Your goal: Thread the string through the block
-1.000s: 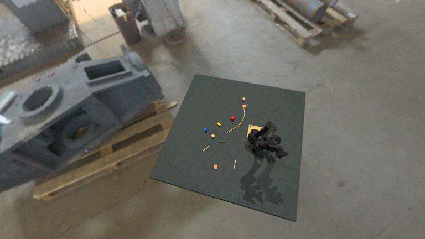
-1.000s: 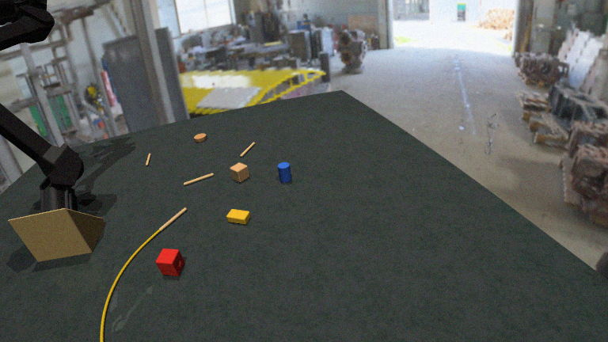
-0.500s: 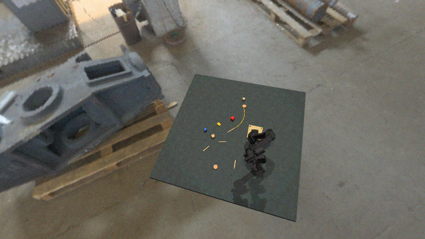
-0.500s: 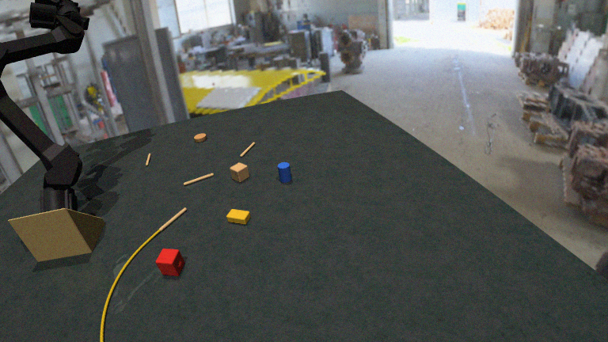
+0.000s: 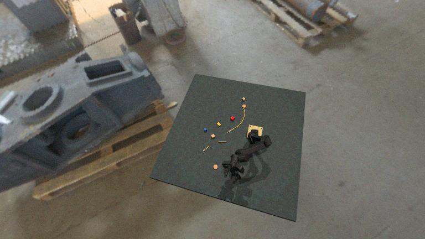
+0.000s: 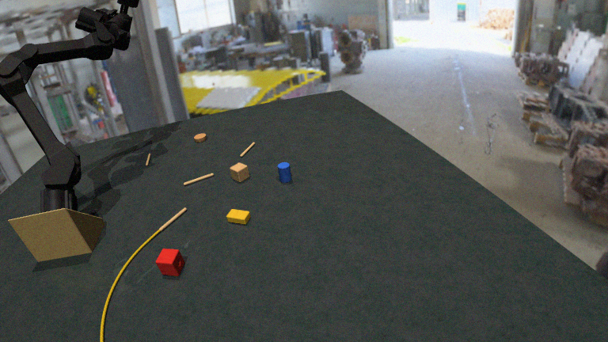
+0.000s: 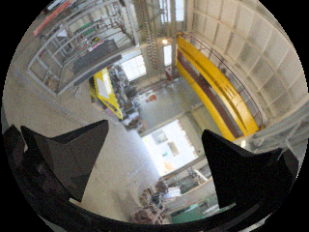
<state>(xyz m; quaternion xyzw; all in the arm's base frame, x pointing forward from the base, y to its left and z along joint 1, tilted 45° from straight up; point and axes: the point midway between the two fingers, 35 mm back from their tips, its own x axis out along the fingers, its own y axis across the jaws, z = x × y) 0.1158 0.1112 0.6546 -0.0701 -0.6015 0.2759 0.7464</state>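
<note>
The thin wooden stick lies on the table at the end of the yellow string. The string curves back to the round wooden button. The red block rests beside the string and shows a dark opening on one side in the exterior view. A small wooden cube stands farther off; I see no hole in it. The string passes through neither. My gripper is wide open and empty, raised high above the table and away from the stick.
Loose sticks lie about, one below the arm. A yellow block, a blue cylinder and wooden discs are around. A tan piece is at the arm's base.
</note>
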